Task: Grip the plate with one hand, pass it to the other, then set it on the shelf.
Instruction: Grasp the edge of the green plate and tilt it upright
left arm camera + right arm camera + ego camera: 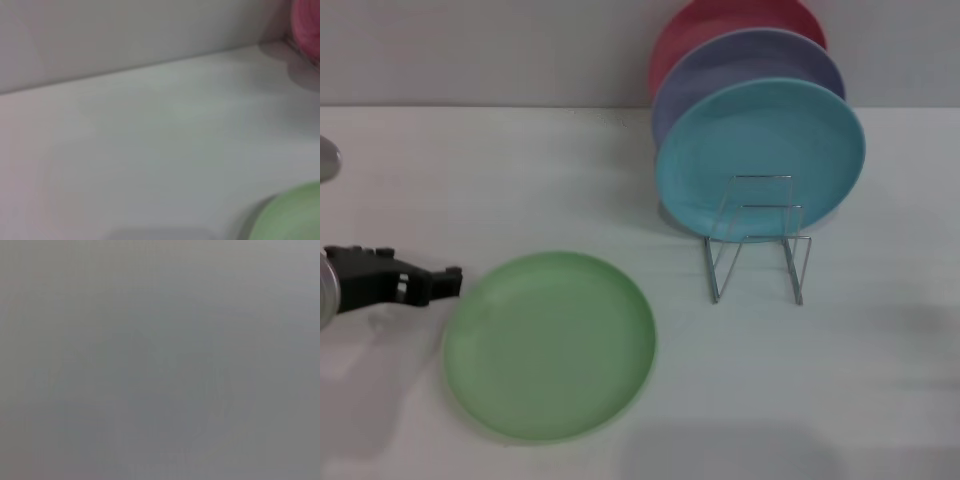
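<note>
The light-green plate [550, 345] lies flat on the white table, near the front and left of the middle. My left gripper [448, 281], black on a silver and black arm, is low over the table just left of the plate's rim, pointing at it and apart from it. The plate's edge also shows in the left wrist view [292, 215]. The silver wire shelf [757, 245] stands to the right of the plate, with its front slots free. My right gripper is out of view; the right wrist view shows only plain grey.
A turquoise plate [760, 155], a lavender plate [750, 65] and a red plate [735, 25] stand upright in the back of the rack. The red plate also shows in the left wrist view [307, 27]. A wall runs behind the table.
</note>
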Controlling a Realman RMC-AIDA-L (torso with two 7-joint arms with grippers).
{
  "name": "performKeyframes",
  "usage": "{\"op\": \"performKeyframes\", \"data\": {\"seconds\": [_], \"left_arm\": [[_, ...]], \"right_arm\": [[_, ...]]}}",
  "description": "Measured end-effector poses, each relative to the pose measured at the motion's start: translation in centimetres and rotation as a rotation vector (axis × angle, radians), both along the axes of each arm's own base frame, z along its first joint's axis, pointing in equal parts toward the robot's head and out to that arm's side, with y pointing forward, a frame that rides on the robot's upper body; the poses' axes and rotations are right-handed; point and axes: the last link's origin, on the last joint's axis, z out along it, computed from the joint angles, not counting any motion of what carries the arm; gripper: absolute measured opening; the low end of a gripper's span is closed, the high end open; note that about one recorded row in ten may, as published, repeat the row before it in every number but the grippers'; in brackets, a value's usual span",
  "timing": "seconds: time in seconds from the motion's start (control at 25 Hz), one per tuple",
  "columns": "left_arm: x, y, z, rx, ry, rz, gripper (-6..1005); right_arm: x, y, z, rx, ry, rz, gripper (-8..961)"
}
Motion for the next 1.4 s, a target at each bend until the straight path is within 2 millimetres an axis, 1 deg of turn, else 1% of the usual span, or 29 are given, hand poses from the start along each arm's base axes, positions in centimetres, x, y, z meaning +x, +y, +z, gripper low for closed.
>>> {"op": "performKeyframes", "data": {"seconds": [0.12,0.2,0.24,0.32,0.52,1.36,1.4], "left_arm": [[-0.1,-0.3,-0.5,-0.025,0.007,0.008,813],[-0.7,-0.5,-1.3,-0.053,0.012,0.027,813],[-0.7,-0.5,-1.3,-0.053,0.012,0.027,813],[-1.8,-0.4,-1.9,-0.075,0.016,0.063,813],[-2.5,-0.2,-2.6,-0.093,0.017,0.090,813],[-2.7,0.0,-4.3,-0.177,0.028,0.118,812],[-2.7,-0.1,-4.5,-0.185,0.032,0.114,790]], "right_arm": [[0.0,-0.1,0.0,0.003,0.000,0.002,821],[0.0,-0.1,0.1,0.005,-0.001,0.004,821],[-0.1,-0.1,0.1,0.005,-0.001,0.006,821],[-0.1,-0.1,0.1,0.006,-0.001,0.010,821],[-0.2,0.0,0.1,0.007,-0.001,0.011,821],[-0.1,-0.2,0.1,0.007,-0.005,0.006,822],[-0.1,-0.2,0.1,0.007,-0.005,0.006,822]]}}
